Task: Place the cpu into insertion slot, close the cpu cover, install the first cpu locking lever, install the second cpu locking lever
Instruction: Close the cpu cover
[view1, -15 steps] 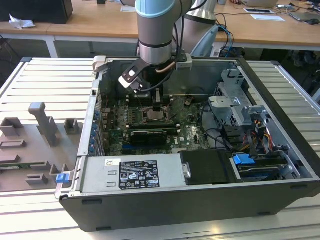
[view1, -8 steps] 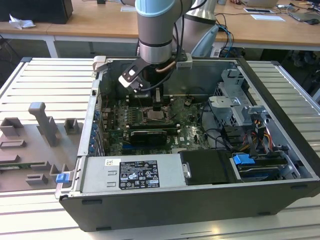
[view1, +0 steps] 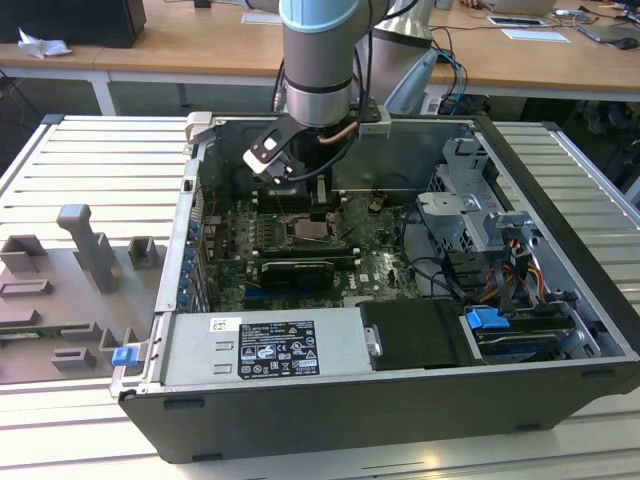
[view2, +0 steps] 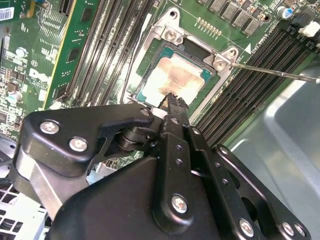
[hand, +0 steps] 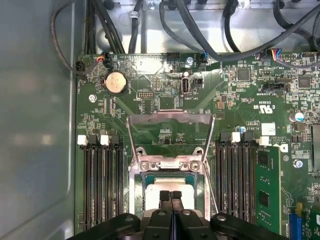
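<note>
The tool, clenched empty, hovers over the cpu, and the first wrist view adds the open cpu cover.

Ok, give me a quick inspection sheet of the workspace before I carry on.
Surface: slatted metal table bearing the open computer case.
Job's things: cpu seated in the insertion slot; cpu cover raised open; a locking lever unlatched.
Clutter: grey fixture tray at the exterior view's left.
Grippers: gripper over the cpu, jaws shut.
Cables: black cables along the motherboard edge; coloured wires inside the case.
Surroundings: wooden desks behind.
</note>
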